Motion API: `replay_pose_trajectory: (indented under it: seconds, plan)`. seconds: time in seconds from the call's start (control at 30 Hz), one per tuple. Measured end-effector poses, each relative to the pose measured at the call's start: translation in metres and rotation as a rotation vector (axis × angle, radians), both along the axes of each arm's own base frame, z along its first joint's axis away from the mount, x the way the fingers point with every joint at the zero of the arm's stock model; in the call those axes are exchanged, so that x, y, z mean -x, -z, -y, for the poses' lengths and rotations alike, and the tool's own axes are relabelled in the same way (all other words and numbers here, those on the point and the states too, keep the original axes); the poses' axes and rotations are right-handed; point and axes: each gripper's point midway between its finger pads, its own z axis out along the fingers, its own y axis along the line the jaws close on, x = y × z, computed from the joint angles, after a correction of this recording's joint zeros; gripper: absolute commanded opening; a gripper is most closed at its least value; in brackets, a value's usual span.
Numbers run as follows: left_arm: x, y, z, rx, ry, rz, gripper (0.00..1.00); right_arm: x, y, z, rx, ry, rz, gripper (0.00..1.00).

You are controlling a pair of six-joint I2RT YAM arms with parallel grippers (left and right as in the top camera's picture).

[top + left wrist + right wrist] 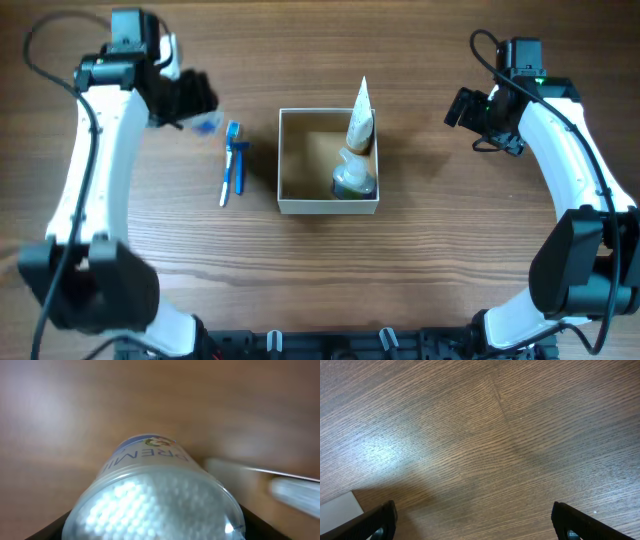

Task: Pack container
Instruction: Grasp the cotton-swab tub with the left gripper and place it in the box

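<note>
I have the container (281, 160) at mid-counter, with a tube (360, 118) and a bottle (353, 180) lying in its right half. My left tool (200, 112), out to its left, is closed around a swab jar (155, 500). My right tool (475, 521) hangs with fingers spread wide over bare counter (510, 435).

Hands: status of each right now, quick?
Left hand: closed on the round jar.
Right hand: open, empty.
</note>
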Motion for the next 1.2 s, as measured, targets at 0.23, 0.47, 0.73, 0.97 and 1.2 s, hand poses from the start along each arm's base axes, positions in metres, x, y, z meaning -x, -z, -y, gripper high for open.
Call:
replay_pose_trajectory:
  seconds: [0.23,0.47,0.73,0.97,1.2]
  plan:
    - [0.022,-0.064,0.121,0.056,0.297,0.172,0.63,0.0,0.0,0.0,0.0,0.0,0.0,1.0]
    - [0.038,-0.013,0.189,0.052,0.454,0.037,0.64,0.0,0.0,0.0,0.0,0.0,0.0,1.0]
    - [0.038,0.073,0.204,-0.018,0.48,-0.162,0.68,0.0,0.0,0.0,0.0,0.0,0.0,1.0]
    - [0.035,0.115,0.204,-0.051,0.473,-0.238,0.7,0.0,0.0,0.0,0.0,0.0,0.0,1.0]
    - [0.025,0.119,0.218,-0.039,0.489,-0.186,0.91,0.0,0.0,0.0,0.0,0.0,0.0,1.0]
